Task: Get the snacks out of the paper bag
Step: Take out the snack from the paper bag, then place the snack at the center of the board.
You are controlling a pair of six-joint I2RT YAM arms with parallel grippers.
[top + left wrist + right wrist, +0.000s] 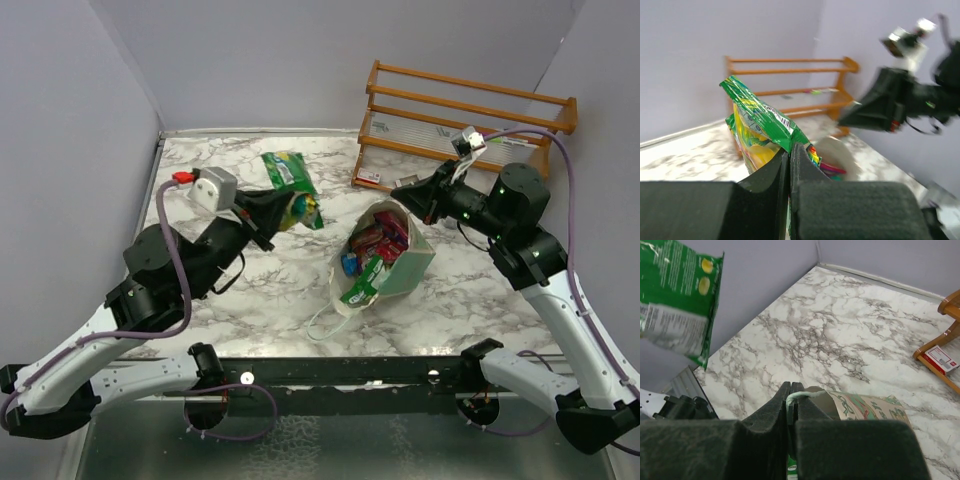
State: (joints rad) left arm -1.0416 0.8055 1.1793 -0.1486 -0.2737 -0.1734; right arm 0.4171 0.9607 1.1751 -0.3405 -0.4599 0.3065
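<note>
The mint-green paper bag [412, 268] lies tilted on the marble table, its mouth open toward the left arm. Several snacks [378, 245] in red, pink, blue and green show inside it. My right gripper [400, 190] is shut on the bag's cord handle [812, 396] at the upper rim, with the printed side of the bag [870, 407] just below. Left of the bag, my left gripper [275, 215] is shut on a green and yellow packet [760, 125] and holds it above the table.
A wooden slatted rack [460, 120] stands at the back right, with small white-and-red cards [370, 178] at its foot. Grey walls close in the table on the left, back and right. The bag's second white cord handle [322, 325] trails toward the near edge.
</note>
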